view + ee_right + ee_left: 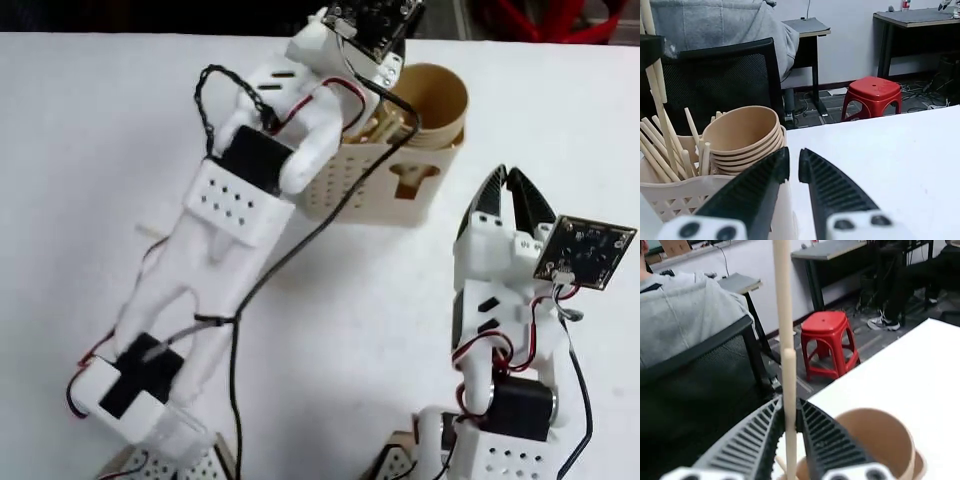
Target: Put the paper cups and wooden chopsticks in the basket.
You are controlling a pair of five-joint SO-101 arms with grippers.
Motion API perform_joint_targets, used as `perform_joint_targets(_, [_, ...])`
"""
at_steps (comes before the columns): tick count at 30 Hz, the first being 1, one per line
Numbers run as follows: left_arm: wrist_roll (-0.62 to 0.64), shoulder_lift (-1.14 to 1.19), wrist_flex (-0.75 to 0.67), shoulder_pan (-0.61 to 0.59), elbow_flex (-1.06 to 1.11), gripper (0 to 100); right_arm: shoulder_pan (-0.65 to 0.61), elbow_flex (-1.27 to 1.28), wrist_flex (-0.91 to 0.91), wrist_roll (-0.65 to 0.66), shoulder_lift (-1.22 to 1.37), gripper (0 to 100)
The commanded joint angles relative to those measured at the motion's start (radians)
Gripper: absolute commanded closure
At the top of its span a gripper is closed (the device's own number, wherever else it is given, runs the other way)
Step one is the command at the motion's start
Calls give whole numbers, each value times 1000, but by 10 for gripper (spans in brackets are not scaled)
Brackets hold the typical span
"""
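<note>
— Where does our basket stand?
— At the table's far edge, with the stacked paper cups and loose chopsticks in it.
— And our grippers?
— Above the basket, our left gripper pinches two chopsticks upright. Our right gripper sits just beside the basket, its jaws almost pressed together and empty.

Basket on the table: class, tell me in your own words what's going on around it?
The left claw is shut on two wooden chopsticks, held roughly upright over the basket. Stacked paper cups and other chopsticks already sit in it. The right claw is almost shut and empty, off to the basket's side.
</note>
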Motion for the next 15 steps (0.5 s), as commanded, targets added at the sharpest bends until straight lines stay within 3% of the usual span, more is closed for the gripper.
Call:
perform_joint_targets(1, [14,-12,68,8,-43,976,10,-6,-21,-2,-4,957])
perform_joint_targets(5, [14,-13,127,7,-48,973,10,-6,-21,-2,-4,957])
perform_joint_targets(9, [25,-13,180,-2,-51,885,10,-6,-21,-2,-4,957])
perform_joint_targets(13, [175,-13,212,-51,-52,795,10,-6,-21,-2,-4,957])
perform_joint_targets(15, [193,-15,227,-81,-52,783,10,2,-22,0,-4,957])
